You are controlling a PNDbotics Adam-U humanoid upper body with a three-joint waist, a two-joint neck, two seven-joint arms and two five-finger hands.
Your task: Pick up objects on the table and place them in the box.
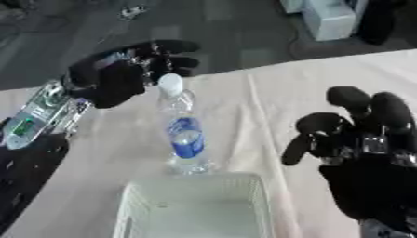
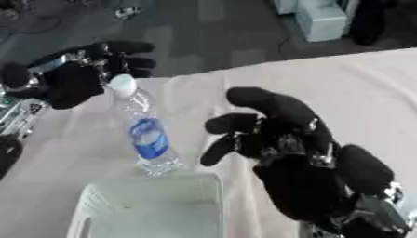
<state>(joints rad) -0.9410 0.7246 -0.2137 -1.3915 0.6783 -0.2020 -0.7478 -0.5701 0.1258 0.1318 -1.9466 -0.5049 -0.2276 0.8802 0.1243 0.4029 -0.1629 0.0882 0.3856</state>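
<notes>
Basket (image 1: 130,204) front edge cut off below

A cloth-covered table (image 1: 326,79) carries an upright bottle (image 1: 184,135) and white basket (image 1: 130,204).

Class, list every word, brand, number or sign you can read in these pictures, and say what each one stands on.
None can be read.
Water bottle: its blue label carries pale marks, too blurred to read.
White basket: no text shows.
Left hand and right hand: no text shows.
</notes>
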